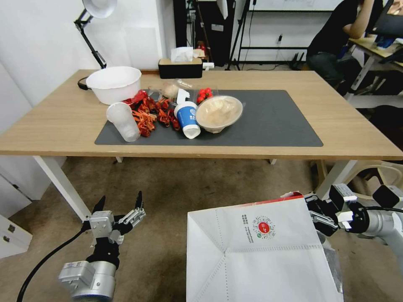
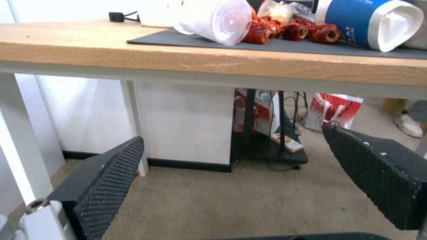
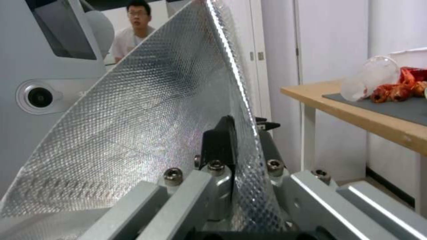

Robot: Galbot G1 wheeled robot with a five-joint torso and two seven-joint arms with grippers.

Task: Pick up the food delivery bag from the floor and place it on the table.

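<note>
The food delivery bag (image 1: 260,251), white with a round red logo and a red edge, hangs lifted in front of the table (image 1: 344,121), below its front edge and over the floor (image 1: 168,197). My right gripper (image 1: 317,216) is shut on the bag's upper right rim. In the right wrist view the silver foil lining (image 3: 146,116) stands pinched between the black fingers (image 3: 220,140). My left gripper (image 1: 119,207) hangs open low at the left, above the floor near a white table leg. Its textured pads (image 2: 111,180) stand wide apart with nothing between them.
On the table's dark grey mat (image 1: 277,121) lie a tipped clear cup (image 1: 122,121), red crayfish shells (image 1: 149,113), a blue and white cup (image 1: 187,119) and a covered bowl (image 1: 219,112). A white bowl (image 1: 114,84), a tissue box (image 1: 180,67) and a lamp stand behind. The mat's right half is bare.
</note>
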